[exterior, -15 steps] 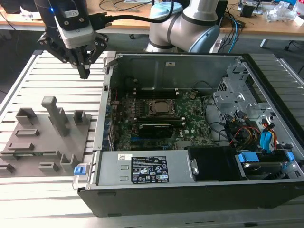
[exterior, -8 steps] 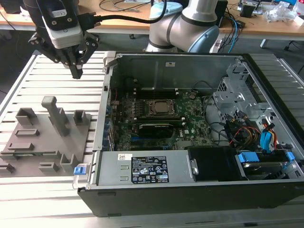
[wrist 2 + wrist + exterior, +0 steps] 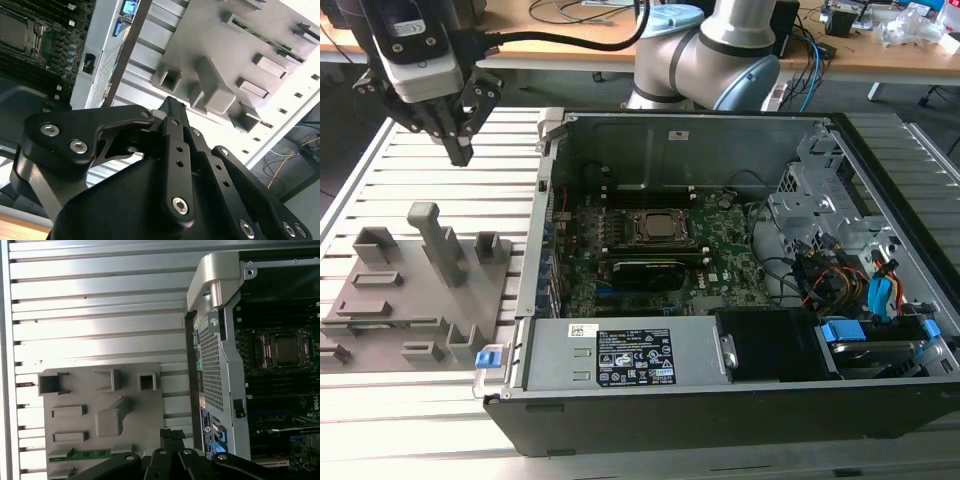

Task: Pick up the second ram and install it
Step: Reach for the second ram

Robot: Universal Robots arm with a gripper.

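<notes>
Hovering empty at the exterior view's ten o'clock, jaws pressed together, the gripper (image 3: 460, 150) hung near the fixture (image 3: 450, 300) holding the second ram (image 3: 84, 454) at eight o'clock, where descending unopened might jab it.

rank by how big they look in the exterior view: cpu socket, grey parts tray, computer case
1. computer case
2. grey parts tray
3. cpu socket
The gaps are wide; camera nearness doesn't change it.

matt black gripper (image 3: 172, 107) with bright metal screws (image 3: 180, 205), matt grey plastic holder (image 3: 85, 395), ribbed satin aluminium table (image 3: 380, 180), bare sheet-metal case (image 3: 650, 150)
</notes>
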